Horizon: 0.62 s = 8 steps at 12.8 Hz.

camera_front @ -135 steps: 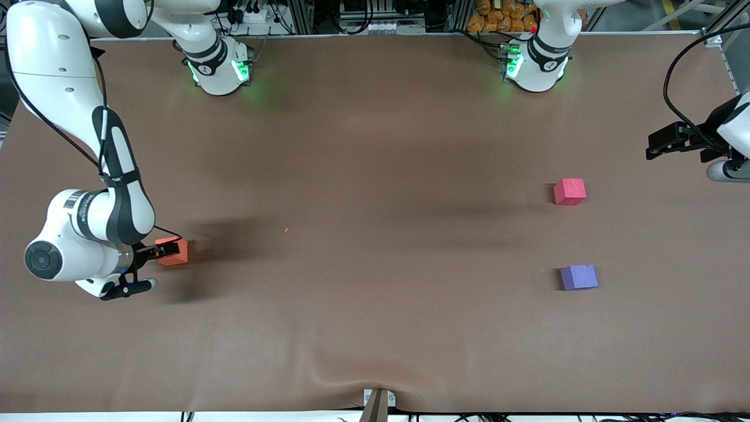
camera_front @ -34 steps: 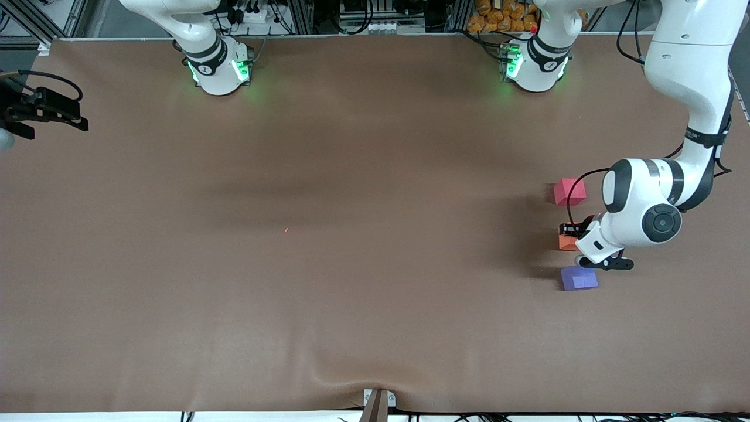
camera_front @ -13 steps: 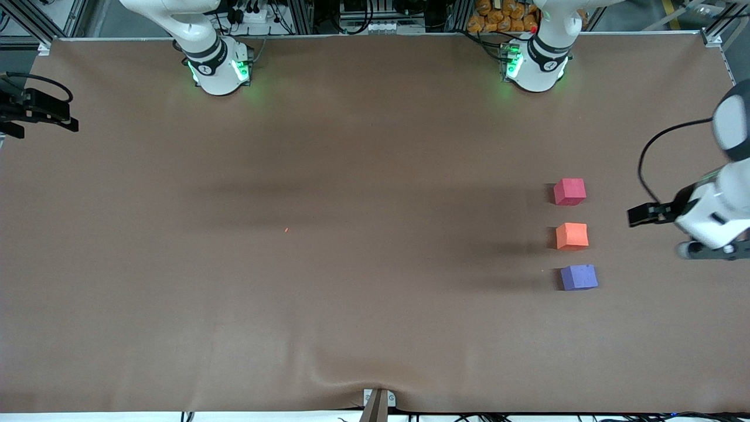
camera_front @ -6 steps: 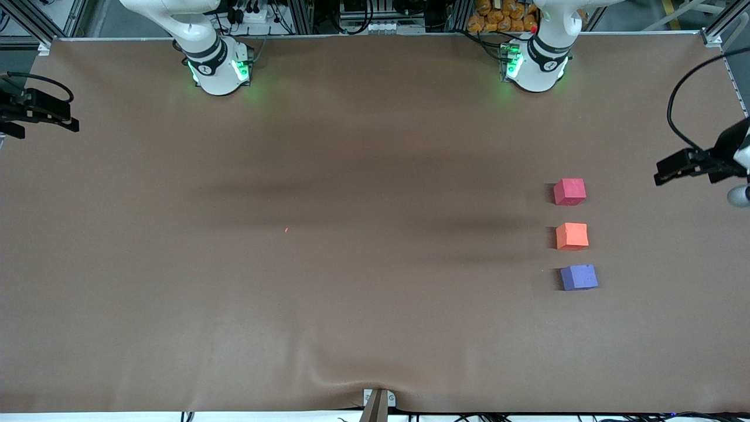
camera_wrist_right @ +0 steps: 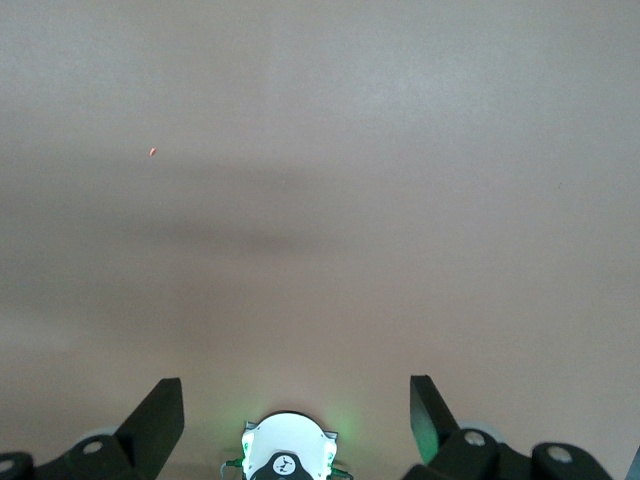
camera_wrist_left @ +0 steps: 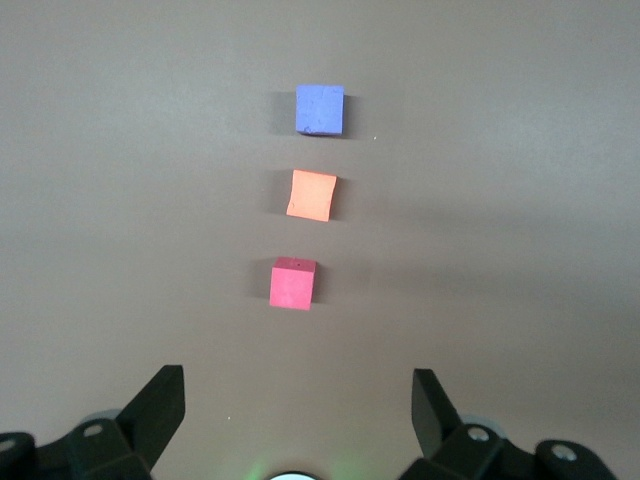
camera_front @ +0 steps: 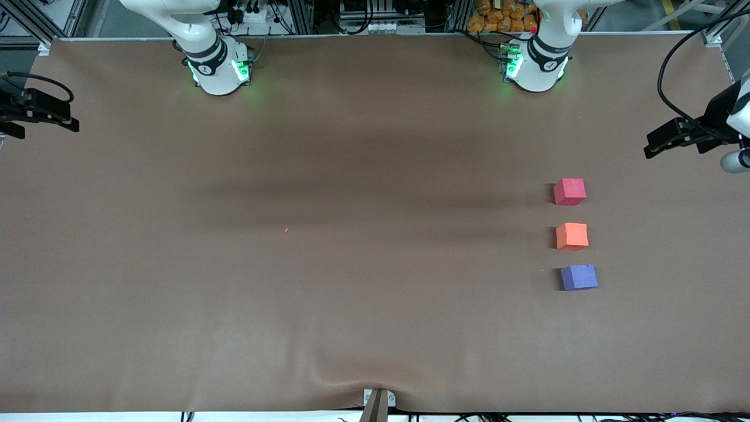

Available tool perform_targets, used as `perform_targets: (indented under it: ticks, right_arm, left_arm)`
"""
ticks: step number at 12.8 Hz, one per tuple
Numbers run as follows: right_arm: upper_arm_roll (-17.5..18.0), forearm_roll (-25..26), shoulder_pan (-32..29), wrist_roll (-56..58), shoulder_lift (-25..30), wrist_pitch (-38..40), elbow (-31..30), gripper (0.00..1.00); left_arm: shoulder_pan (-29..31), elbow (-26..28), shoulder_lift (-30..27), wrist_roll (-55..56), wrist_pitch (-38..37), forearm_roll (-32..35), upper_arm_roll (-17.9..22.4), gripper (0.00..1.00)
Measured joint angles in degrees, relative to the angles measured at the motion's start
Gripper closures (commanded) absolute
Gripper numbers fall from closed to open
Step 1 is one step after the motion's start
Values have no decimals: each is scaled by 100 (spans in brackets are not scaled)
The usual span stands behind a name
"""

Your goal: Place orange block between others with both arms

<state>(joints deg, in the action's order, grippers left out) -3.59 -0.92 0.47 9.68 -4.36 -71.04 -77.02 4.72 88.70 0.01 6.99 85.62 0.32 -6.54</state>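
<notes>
The orange block (camera_front: 572, 236) (camera_wrist_left: 311, 194) rests on the table between the others: the pinkish-red cube (camera_front: 569, 191) (camera_wrist_left: 292, 283) farther from the front camera and the purple-blue cube (camera_front: 579, 277) (camera_wrist_left: 320, 109) nearer to it. All three stand in a row with gaps between them, toward the left arm's end of the table. My left gripper (camera_front: 655, 145) (camera_wrist_left: 298, 400) hangs open and empty high over that end's edge. My right gripper (camera_front: 65, 119) (camera_wrist_right: 296, 400) is open and empty over the right arm's end.
The brown mat (camera_front: 351, 264) has a raised wrinkle at its front edge near a small bracket (camera_front: 378, 400). A tiny orange crumb (camera_front: 286, 230) (camera_wrist_right: 152, 152) lies mid-table. The green-lit bases (camera_front: 218, 67) (camera_front: 534, 64) stand along the edge farthest from the front camera.
The left arm has drawn up and away from the orange block, toward the table's end and its base. The orange block has moved into the row and the right arm has risen; the other two blocks stay still.
</notes>
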Motion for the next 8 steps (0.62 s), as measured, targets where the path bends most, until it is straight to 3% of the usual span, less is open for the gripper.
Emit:
perform_targets:
  ticks: [8]
  right_arm:
    - [0, 0, 0, 0, 0, 0, 0, 0]
  left_arm:
    - [-2, -150, -41, 0, -68, 0, -2, 0]
